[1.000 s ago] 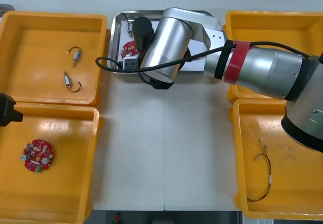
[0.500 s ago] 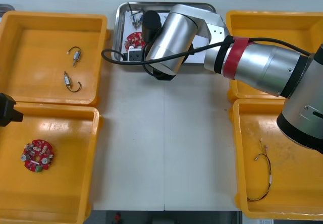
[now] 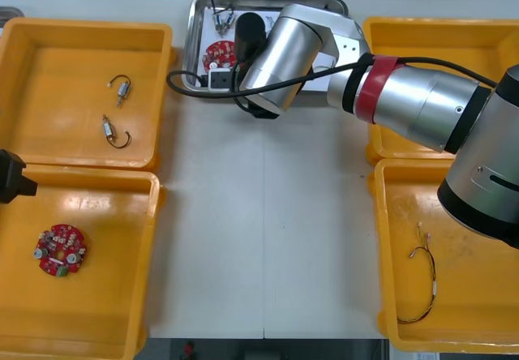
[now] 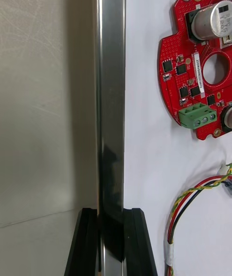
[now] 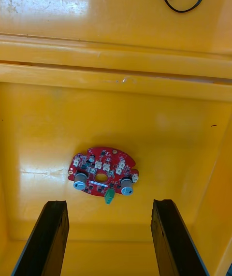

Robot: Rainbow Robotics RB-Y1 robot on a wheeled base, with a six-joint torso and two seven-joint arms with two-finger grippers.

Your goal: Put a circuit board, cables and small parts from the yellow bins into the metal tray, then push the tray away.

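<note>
Metal tray (image 3: 193, 32), top centre, holding circuit board (image 3: 220, 53) and cable (image 4: 191, 198), rim pinched by right gripper (image 4: 110, 218) for push; left gripper (image 5: 110, 203) spread.

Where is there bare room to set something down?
The table between the near left bin and near right bin is bare. Crowded: the tray, with circuit board, cable and the right jaws clamped on its rim. Left jaws hang open over the near left bin.

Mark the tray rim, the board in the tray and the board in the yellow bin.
metal tray (image 4: 110, 87): right wrist view, rim.
tray's circuit board (image 4: 193, 63): right wrist view, red face.
bin's circuit board (image 3: 60, 251): front view, middle.
</note>
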